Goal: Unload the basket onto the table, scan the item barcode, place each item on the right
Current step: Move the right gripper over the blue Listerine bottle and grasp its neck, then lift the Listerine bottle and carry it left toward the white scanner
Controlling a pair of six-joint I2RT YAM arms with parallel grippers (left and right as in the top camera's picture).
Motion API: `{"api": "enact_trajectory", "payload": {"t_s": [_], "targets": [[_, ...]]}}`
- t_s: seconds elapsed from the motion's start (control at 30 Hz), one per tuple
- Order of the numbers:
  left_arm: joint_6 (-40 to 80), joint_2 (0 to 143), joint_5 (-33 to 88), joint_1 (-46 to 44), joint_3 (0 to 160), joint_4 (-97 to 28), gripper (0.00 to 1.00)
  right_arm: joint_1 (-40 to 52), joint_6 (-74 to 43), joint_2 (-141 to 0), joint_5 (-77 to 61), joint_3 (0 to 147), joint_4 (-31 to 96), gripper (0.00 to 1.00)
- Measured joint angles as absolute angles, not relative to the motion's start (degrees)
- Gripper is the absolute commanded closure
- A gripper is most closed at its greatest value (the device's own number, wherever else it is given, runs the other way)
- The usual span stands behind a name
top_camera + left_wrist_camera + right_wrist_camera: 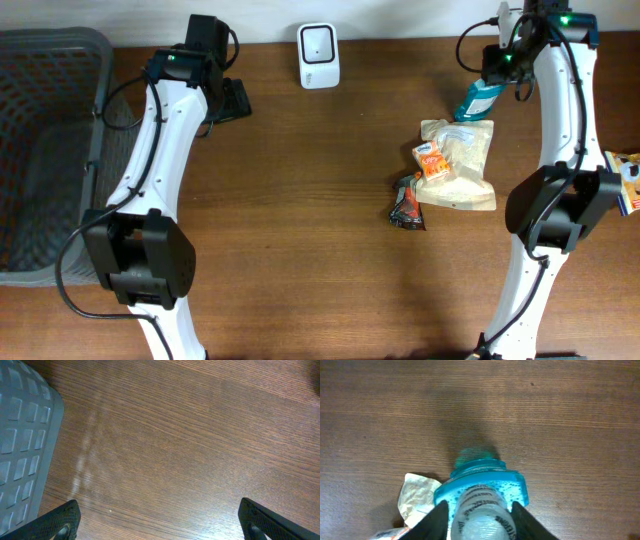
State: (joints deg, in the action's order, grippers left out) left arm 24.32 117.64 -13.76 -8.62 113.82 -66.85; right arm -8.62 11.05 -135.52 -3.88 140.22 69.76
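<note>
1. Where the right gripper [479,512] meets the work, its jaws stand partly closed, one finger [436,520] pressed to each side of the turquoise translucent plastic bottle with a white printed label [481,477]; the bottle sits squarely between the jaws, its wider end pointing forward past the fingertips, over the brown wood-grain table [580,420]; whether it touches the table cannot be told.
2. Just left of those jaws in the wrist view, a corner of a crumpled beige pouch [415,492] lies on the table; the overhead view shows a small orange packet [431,160] on the pouch and a dark crinkled wrapper [407,203] just beside it.
3. The left gripper [159,520] has its jaws spread wide, holding nothing; wood grain shows between them; the grey perforated plastic basket [22,435] lies ahead and left of the jaws.
4. The white boxy barcode scanner [318,55] stands well apart from both sets of jaws, between them.
</note>
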Motion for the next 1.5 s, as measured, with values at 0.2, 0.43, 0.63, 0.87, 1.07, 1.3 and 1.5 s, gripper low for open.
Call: {"api": "enact_trajectory", "payload": {"t_s": [0.2, 0.43, 0.63, 0.87, 1.07, 1.3, 1.5], "targets": [[24.32, 117.64, -13.76, -8.62, 113.82, -66.85, 0.01, -8.62, 10.46, -135.52, -4.21, 140.22, 69.78, 0.72], [24.32, 117.64, -13.76, -8.6, 113.82, -66.85, 0.01, -8.58, 10.41, -135.52, -5.43, 140.22, 69.76, 0.74], [24.32, 117.64, -13.76, -8.62, 113.82, -66.85, 0.01, -6.87, 10.46, -135.52, -7.35, 140.22, 69.32, 0.74], [24.32, 117.64, -13.76, -8.62, 113.82, -66.85, 0.01, -0.25, 11.05, -135.52, -9.93, 140.16, 68.99, 0.75], [24.32, 117.64, -13.76, -8.62, 113.82, -66.85, 0.01, 6.33, 19.18, -135.39, -11.99, 140.11, 71.75, 0.75], [24.32, 117.64, -13.76, -8.6, 113.82, -66.85, 0.01, 12.93, 33.19, -134.52, -14.63, 140.11, 80.01, 0.78], [24.32, 117.64, -13.76, -8.6, 113.82, -66.85, 0.01, 16.73, 43.11, -133.95, -15.11, 140.14, 86.06, 0.78]]}}
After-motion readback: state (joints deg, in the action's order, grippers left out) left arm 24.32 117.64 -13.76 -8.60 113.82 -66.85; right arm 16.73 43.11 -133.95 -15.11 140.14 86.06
